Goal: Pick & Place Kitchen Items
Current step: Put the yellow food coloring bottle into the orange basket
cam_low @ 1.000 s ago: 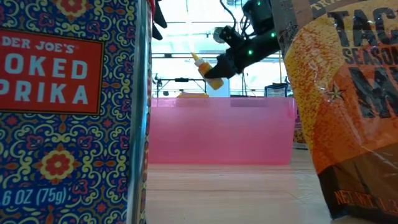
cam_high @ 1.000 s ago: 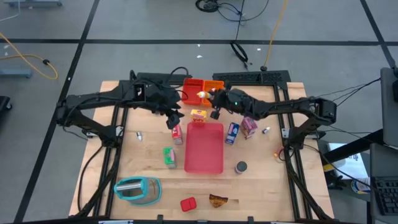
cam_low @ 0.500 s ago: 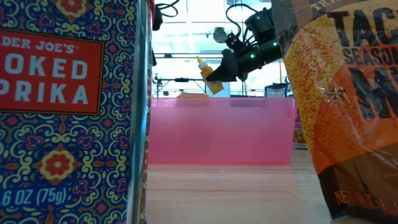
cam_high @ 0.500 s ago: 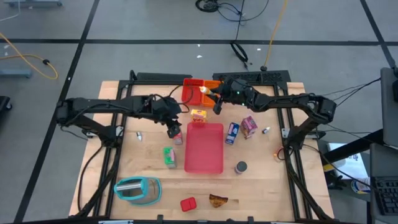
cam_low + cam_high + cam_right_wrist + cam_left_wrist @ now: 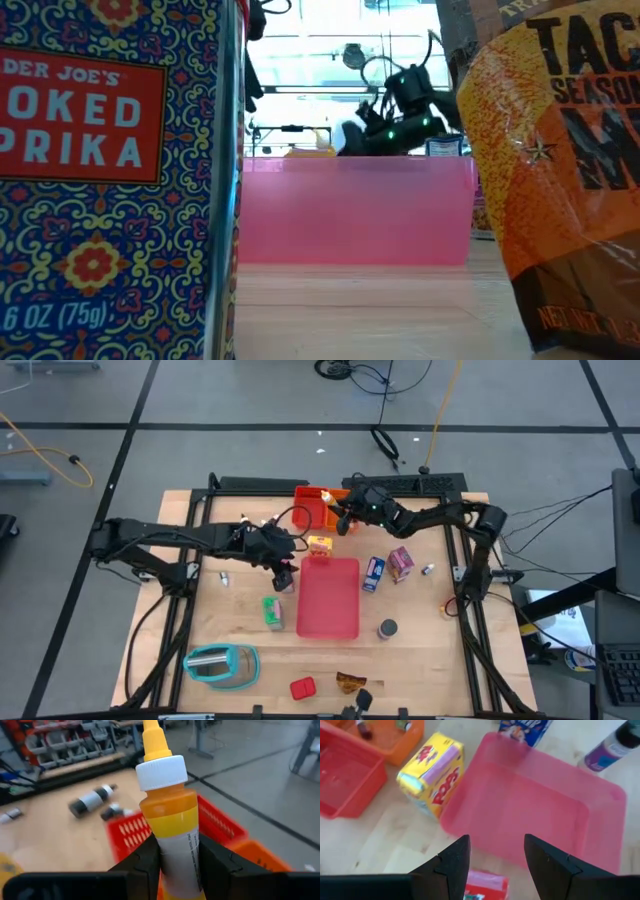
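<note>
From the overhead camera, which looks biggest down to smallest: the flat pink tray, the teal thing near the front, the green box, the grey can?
1. Flat pink rectangular tray, clearly largest.
2. Teal-rimmed container.
3. Small green box, then round grey can: the box looks clearly bigger.

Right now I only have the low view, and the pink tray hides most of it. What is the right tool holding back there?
Observer: The right tool is shut on a yellow squeeze bottle with a white cap.
Operator: Where is it over the table?
Observer: By the red bin and orange bin at the table's far edge.
Operator: And the left tool?
Observer: The left tool is open and empty, hovering above a red box beside the pink tray.
</note>
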`<move>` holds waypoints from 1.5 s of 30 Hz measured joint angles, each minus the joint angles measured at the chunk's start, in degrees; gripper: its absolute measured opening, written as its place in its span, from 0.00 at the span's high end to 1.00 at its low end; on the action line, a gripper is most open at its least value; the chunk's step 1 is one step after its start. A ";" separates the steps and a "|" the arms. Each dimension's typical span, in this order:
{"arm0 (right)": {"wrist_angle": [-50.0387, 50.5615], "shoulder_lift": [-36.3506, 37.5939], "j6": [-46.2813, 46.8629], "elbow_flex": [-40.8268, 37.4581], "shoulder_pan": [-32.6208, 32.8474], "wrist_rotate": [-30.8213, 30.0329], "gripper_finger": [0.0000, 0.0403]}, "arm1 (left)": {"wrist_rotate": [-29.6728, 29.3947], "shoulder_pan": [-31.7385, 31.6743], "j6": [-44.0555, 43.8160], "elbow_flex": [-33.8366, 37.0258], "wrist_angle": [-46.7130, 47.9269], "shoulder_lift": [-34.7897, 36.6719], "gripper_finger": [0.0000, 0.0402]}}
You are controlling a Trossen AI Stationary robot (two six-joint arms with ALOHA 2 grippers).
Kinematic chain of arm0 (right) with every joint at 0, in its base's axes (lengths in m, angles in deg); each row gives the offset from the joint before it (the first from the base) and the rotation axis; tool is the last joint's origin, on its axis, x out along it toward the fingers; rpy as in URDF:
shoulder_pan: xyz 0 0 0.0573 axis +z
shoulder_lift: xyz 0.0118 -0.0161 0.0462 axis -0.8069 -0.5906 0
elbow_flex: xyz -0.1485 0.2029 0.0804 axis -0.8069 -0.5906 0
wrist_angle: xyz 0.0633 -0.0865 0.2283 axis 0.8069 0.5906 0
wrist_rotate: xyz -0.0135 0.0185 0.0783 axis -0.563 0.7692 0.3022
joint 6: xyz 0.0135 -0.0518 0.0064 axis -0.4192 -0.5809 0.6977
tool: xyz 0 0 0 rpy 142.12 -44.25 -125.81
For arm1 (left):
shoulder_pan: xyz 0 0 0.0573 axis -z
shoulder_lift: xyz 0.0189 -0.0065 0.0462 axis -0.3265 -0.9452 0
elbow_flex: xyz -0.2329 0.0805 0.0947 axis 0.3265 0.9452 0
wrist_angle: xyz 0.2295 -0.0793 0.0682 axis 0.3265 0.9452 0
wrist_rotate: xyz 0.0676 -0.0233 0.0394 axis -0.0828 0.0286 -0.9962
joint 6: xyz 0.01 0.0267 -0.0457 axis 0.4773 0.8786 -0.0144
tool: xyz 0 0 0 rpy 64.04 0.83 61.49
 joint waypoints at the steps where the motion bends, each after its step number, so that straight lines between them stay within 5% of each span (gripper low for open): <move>1: -0.59 -1.14 0.47 -0.03 0.00 -0.05 0.76 | -0.02 0.25 0.23 0.00 -0.31 0.00 0.54; 22: -4.64 -6.17 1.54 -0.04 0.24 -0.16 0.75 | -4.70 1.32 0.82 -0.02 -2.59 0.00 0.54; 45: -5.06 -6.10 2.14 -0.02 0.26 0.05 0.47 | -4.70 1.31 0.61 -0.04 -2.59 0.00 0.54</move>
